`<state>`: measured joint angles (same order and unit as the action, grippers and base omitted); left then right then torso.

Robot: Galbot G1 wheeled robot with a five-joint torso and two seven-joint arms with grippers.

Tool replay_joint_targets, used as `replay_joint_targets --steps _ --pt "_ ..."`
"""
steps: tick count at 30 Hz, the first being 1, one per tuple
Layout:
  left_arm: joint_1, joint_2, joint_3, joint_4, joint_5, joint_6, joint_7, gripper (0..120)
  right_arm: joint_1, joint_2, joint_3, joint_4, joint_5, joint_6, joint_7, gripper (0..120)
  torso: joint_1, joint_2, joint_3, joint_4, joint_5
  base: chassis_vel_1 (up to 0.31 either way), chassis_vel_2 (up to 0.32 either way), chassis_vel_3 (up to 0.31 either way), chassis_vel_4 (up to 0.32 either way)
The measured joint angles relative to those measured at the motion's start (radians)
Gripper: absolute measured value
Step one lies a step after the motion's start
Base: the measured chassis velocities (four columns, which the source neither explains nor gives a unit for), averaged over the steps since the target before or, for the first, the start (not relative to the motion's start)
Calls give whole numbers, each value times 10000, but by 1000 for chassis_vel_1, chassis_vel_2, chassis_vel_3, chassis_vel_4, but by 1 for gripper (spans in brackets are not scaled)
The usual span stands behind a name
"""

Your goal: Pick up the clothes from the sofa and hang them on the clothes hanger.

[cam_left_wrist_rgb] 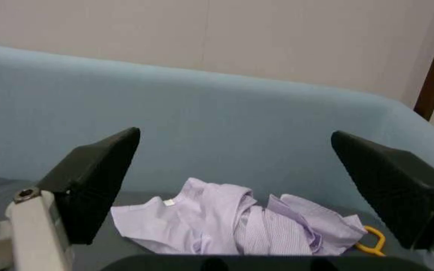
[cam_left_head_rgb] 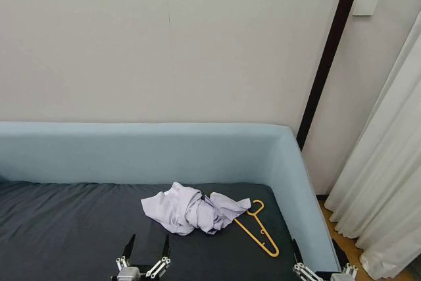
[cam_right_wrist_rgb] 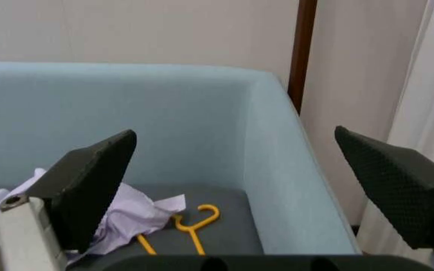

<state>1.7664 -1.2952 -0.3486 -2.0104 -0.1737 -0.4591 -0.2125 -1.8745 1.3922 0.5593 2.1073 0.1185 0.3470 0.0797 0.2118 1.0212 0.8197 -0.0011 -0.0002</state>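
Note:
A crumpled pale lilac shirt [cam_left_head_rgb: 192, 208] lies on the dark seat of the sofa [cam_left_head_rgb: 59, 228], near its right end. Just right of it lies a yellow clothes hanger [cam_left_head_rgb: 258, 228], flat on the seat. My left gripper [cam_left_head_rgb: 145, 249] stands open, raised, at the seat's front, short of the shirt [cam_left_wrist_rgb: 232, 223], with nothing between its fingers [cam_left_wrist_rgb: 96, 180]. My right gripper [cam_left_head_rgb: 320, 262] is open too, raised by the sofa's right arm, with the hanger [cam_right_wrist_rgb: 187, 223] and the shirt's edge [cam_right_wrist_rgb: 134, 217] ahead of it.
The sofa has a light blue back [cam_left_head_rgb: 131, 153] and right armrest [cam_left_head_rgb: 299, 195]. A dark door frame [cam_left_head_rgb: 325, 64] and white curtains [cam_left_head_rgb: 388, 182] stand to the right. The seat left of the shirt is bare.

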Motion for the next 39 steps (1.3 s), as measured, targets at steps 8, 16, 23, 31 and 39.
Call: replay_joint_targets --steps 8,16,23,31,39 --pt "-41 174 43 241 -165 65 37 100 183 -401 -102 -265 358 -397 109 100 0 0 0 0 0 0 0 0 0" --pt "-51 111 100 654 -43 57 128 100 451 -1600 -460 -22 1679 -1591 269 100 0 0 0 -3 0 0 0 0 0" --pt "-348 393 408 1405 -92 34 188 100 1208 -3633 -682 -72 3271 -3335 532 100 0 0 0 -13 -1 0 0 0 0" --pt "-22 83 190 1652 -29 -94 196 100 5555 -5610 -3496 -1633 6453 -5596 1166 100 1 -1 2 1 5 0 0 0 0" --pt "122 -164 24 1679 52 -131 173 100 10149 -4699 -6921 -4363 8378 -6424 1841 100 1 -2 3 1 3 0 0 0 0"
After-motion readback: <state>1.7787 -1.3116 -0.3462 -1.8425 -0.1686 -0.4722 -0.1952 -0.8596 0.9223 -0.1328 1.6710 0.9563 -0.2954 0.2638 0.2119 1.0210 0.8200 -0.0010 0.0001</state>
